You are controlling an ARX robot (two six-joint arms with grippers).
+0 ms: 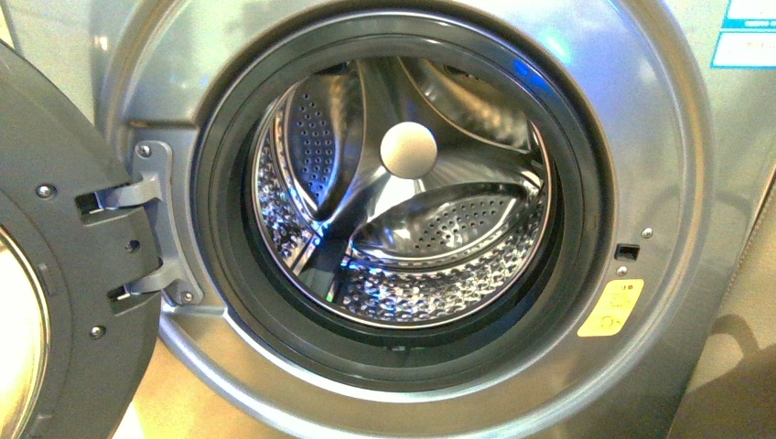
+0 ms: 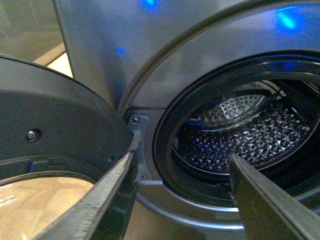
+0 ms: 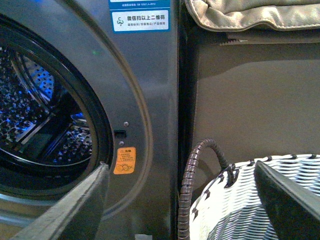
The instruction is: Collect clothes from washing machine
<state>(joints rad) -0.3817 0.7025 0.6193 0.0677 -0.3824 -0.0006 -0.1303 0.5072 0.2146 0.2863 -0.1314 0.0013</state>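
Note:
The grey washing machine [image 1: 641, 137] fills the front view, its round black-rimmed porthole [image 1: 215, 210] open. The perforated steel drum [image 1: 430, 274] shows no clothes; none appear in any view. The dark door [image 1: 64, 274] hangs open at the left. My left gripper [image 2: 182, 162] is open and empty, in front of the porthole's lower left rim near the hinge [image 2: 136, 135]. My right gripper [image 3: 182, 170] is open and empty, between the machine's front with its small yellow sticker [image 3: 124, 160] and the woven basket [image 3: 260, 200]. Neither gripper shows in the front view.
The two-tone woven basket with a brown wrapped handle [image 3: 192, 180] stands right of the machine, against a dark panel [image 3: 250, 100]. Beige fabric [image 3: 255, 15] lies on top of that panel. The open door blocks the left side.

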